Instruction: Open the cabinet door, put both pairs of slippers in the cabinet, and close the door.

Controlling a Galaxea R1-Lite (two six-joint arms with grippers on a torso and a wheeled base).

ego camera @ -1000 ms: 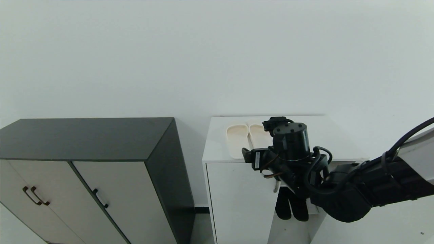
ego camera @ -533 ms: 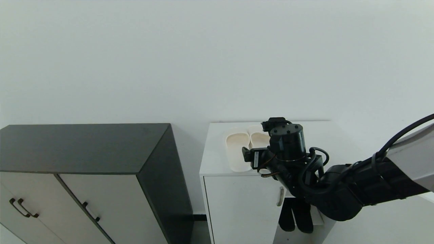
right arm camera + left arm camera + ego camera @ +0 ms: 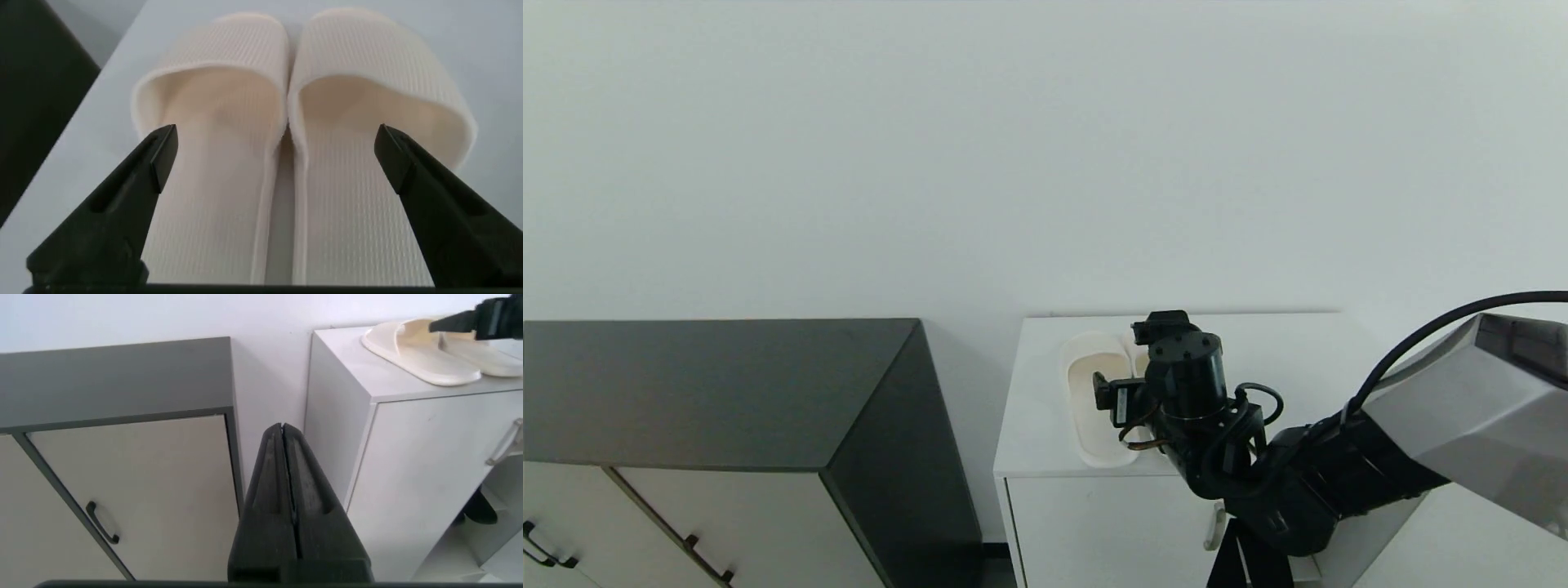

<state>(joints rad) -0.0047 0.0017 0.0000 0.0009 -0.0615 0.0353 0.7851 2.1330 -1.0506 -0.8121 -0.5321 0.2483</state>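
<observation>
Right tool gapes wide, empty, over the cream slippers atop the white cabinet; left tool pinched closed, holding nothing.

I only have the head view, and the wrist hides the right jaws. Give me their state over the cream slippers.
Observer: The right gripper has its jaws wide open, spanning the pair of cream slippers.
Operator: Confirm how the pair lies.
Observer: Side by side, soles down, on top of the white cabinet. Their straps appear to touch.
Operator: Report the left arm.
Observer: The left gripper has its jaws shut and empty, facing the gap between the dark-topped cabinet and the white one.
</observation>
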